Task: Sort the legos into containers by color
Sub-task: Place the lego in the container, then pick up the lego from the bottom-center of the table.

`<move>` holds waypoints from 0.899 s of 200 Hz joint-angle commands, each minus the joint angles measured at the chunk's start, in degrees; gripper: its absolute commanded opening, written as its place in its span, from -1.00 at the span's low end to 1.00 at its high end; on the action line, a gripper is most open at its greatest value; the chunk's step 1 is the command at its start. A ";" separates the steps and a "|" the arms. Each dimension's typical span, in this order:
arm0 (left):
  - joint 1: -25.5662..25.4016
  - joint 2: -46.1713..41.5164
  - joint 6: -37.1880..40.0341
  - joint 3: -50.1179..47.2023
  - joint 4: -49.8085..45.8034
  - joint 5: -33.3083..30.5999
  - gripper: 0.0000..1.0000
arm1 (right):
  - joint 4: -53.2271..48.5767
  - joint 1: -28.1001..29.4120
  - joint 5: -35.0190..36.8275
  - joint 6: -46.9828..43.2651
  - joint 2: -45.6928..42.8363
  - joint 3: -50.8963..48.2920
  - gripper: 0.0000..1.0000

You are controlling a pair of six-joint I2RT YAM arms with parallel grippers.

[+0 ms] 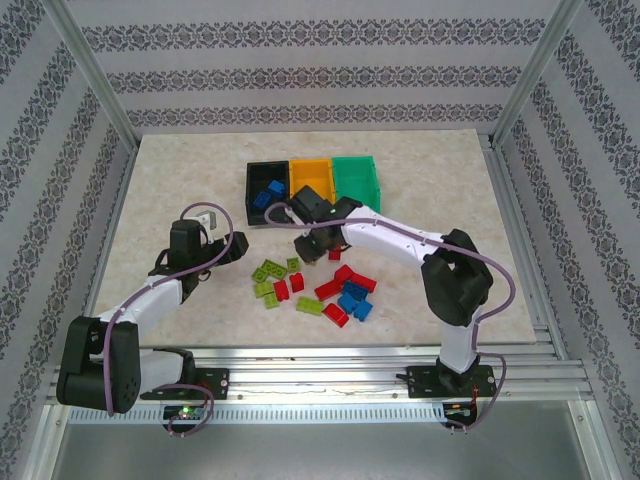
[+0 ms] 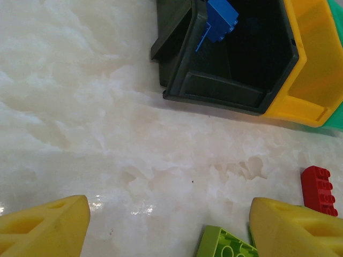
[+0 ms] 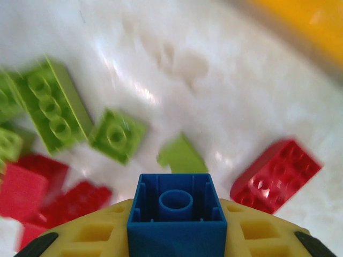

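My right gripper (image 3: 176,227) is shut on a small blue lego (image 3: 176,206), its hollow underside facing the camera, held just above the table. Below it lie lime green legos (image 3: 53,104) and red legos (image 3: 276,174). From above, the right gripper (image 1: 311,244) hovers at the far edge of the lego pile (image 1: 335,290), just in front of the containers: black (image 1: 258,176) with blue legos (image 1: 268,192) inside, orange-yellow (image 1: 310,172) and green (image 1: 356,172). My left gripper (image 2: 171,230) stands open over bare table, a green lego (image 2: 225,243) near its right finger.
The black bin (image 2: 230,91) and orange-yellow bin (image 2: 311,69) lie ahead of the left gripper, with a red lego (image 2: 320,190) to its right. Metal frame rails (image 1: 300,362) run along the table's near edge and patterned walls close in the other sides.
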 commanded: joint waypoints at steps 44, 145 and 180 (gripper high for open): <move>0.92 -0.74 -1.04 -0.34 1.70 1.48 0.56 | 3.87 -3.35 -2.73 6.19 19.13 30.46 -0.31; 1.18 0.03 -1.44 -0.26 2.19 2.55 0.57 | 4.84 -3.17 -3.48 5.42 8.57 17.10 0.17; 1.27 1.01 -2.09 -0.45 3.31 3.69 0.57 | 7.04 -3.14 -0.74 7.32 -6.43 -4.95 0.16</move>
